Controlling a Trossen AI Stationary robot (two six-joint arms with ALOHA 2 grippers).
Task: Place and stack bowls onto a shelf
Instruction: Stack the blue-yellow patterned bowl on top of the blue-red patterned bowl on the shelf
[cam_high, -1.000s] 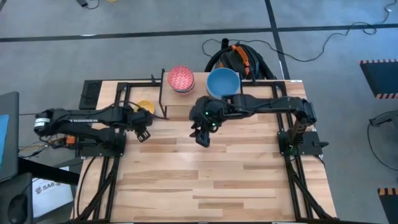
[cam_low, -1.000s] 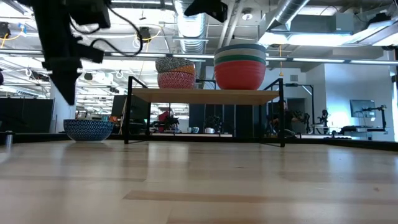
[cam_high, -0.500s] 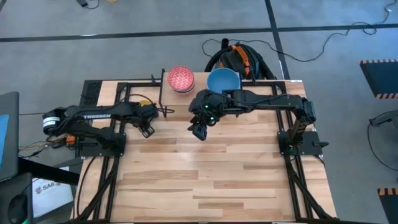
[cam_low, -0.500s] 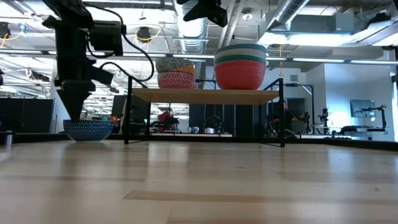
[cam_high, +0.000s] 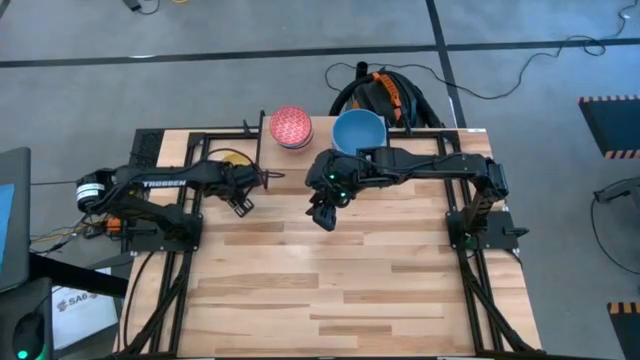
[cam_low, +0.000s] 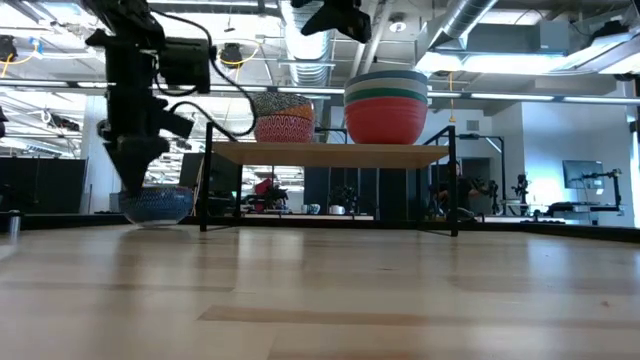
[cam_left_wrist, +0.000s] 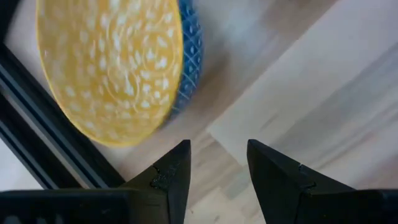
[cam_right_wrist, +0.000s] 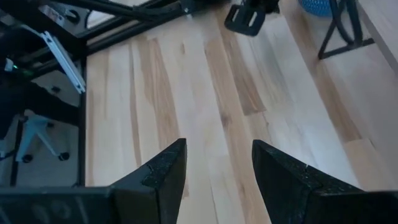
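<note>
left gripper (cam_left_wrist: 214, 177): jaws spread, empty, just beside blue-white bowl (cam_left_wrist: 112, 65) on worktop (cam_high: 340, 280) | right gripper (cam_right_wrist: 217, 180): jaws spread, empty, above worktop

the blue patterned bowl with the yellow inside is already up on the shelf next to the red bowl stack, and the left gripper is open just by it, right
Not quite. The blue patterned bowl is not on the shelf; the low view shows it on the table beside it. The rest holds: the left gripper is open just by it.
</note>
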